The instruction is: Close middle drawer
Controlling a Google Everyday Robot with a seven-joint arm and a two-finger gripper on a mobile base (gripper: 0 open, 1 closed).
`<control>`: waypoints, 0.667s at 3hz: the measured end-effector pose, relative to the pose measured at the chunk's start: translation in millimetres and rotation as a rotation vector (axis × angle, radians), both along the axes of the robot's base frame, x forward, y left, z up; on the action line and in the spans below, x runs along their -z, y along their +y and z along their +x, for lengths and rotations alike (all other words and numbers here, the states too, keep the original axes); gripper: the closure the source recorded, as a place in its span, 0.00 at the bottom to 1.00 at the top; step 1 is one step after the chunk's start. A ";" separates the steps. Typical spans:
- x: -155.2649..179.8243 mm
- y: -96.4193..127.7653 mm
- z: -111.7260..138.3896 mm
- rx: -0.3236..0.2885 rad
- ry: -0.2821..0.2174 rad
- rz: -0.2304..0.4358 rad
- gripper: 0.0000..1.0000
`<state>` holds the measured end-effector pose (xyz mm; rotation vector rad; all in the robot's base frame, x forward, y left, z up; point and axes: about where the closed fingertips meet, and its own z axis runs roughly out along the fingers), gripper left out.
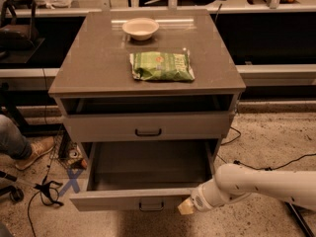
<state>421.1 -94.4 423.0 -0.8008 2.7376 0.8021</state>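
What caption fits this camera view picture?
Robot hand at the front of the open middle drawer; bowl and green bag on top.

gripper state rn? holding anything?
Gripper: shut; it is at the front panel of the open middle drawer, right of the handle. No object seen held.

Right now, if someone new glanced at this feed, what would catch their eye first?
The middle drawer, pulled far out with its box empty, stands out first. The gripper on the white arm sits low at the right end of that drawer's front panel. On the cabinet top lie a green packet and, behind it, a small bowl.
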 end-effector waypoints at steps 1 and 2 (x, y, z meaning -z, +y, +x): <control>18.9 -11.7 21.6 0.070 -0.045 -0.035 1.00; 19.9 -12.4 23.6 0.075 -0.050 -0.037 1.00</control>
